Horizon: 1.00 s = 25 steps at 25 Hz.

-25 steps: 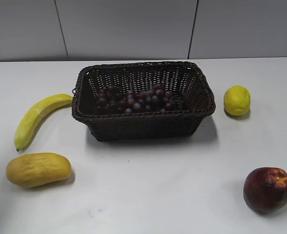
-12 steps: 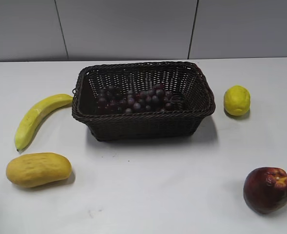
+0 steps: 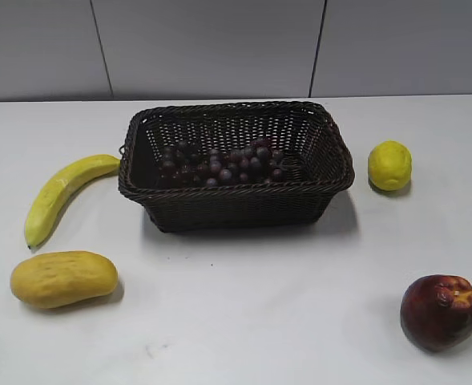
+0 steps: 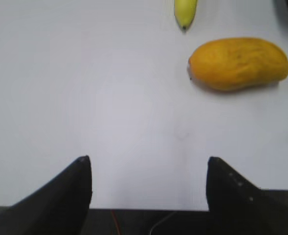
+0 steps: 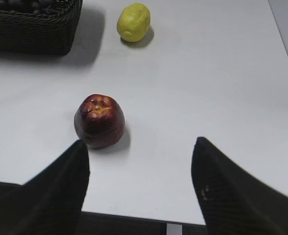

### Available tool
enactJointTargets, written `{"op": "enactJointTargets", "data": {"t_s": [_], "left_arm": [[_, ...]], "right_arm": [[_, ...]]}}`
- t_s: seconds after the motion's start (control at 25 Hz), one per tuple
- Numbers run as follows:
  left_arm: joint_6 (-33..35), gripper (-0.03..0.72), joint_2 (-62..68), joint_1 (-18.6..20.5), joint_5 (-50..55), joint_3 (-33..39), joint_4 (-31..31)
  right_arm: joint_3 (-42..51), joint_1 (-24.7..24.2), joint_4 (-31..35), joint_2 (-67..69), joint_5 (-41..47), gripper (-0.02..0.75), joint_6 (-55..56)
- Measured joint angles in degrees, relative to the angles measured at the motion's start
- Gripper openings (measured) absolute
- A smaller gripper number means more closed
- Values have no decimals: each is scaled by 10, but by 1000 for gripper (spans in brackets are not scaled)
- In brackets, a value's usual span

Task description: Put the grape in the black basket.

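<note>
The grape, a bunch of dark red and purple grapes, lies inside the black basket at the middle back of the table. A corner of the basket with a few grapes shows in the right wrist view. Neither gripper shows in the exterior view. My left gripper is open and empty above the table's front edge at the left. My right gripper is open and empty above the front edge at the right.
A banana and a yellow mango lie left of the basket; the mango and the banana tip show in the left wrist view. A lemon sits right of the basket. A dark red apple-like fruit sits front right, beside my right gripper.
</note>
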Motion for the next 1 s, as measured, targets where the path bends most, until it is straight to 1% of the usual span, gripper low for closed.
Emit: {"op": "enactJointTargets", "data": {"t_s": [0.12,0.36,1.0], "left_arm": [[0,556,-57,0,-17,9,0],[-1,554,-130,0,-18,10,0],[-2,552,-217,0,-18,15,0]], "right_arm": [[0,0,0,0,0,498,0],[0,0,0,0,0,498,0],[0,0,0,0,0,498,0]]}}
